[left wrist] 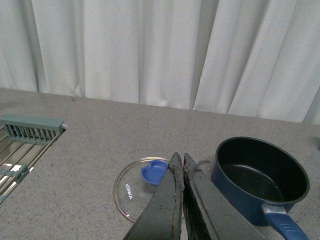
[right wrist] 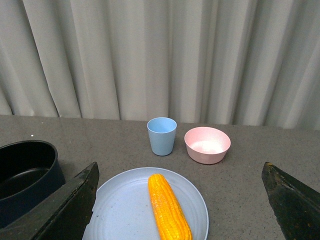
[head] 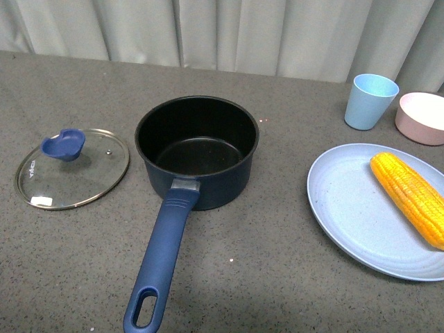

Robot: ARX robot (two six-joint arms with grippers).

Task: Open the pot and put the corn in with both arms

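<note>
The dark navy pot (head: 197, 149) stands open in the middle of the table, black inside and empty, its long blue handle (head: 159, 263) pointing toward me. It also shows in the left wrist view (left wrist: 260, 177) and at the edge of the right wrist view (right wrist: 25, 175). The corn (head: 409, 198) lies on a light blue plate (head: 347, 208) at the right; in the right wrist view the corn (right wrist: 167, 207) lies between the wide-open jaws of my right gripper (right wrist: 180, 172). My left gripper (left wrist: 180, 162) is shut and empty, above the table near the lid. Neither arm shows in the front view.
The glass lid (head: 73, 168) with a blue knob (head: 64, 144) lies flat left of the pot; it also shows in the left wrist view (left wrist: 132, 187). A light blue cup (head: 370, 101) and a pink bowl (head: 422, 118) stand at the back right. A sink rack (left wrist: 32, 127) lies far left. Curtains hang behind.
</note>
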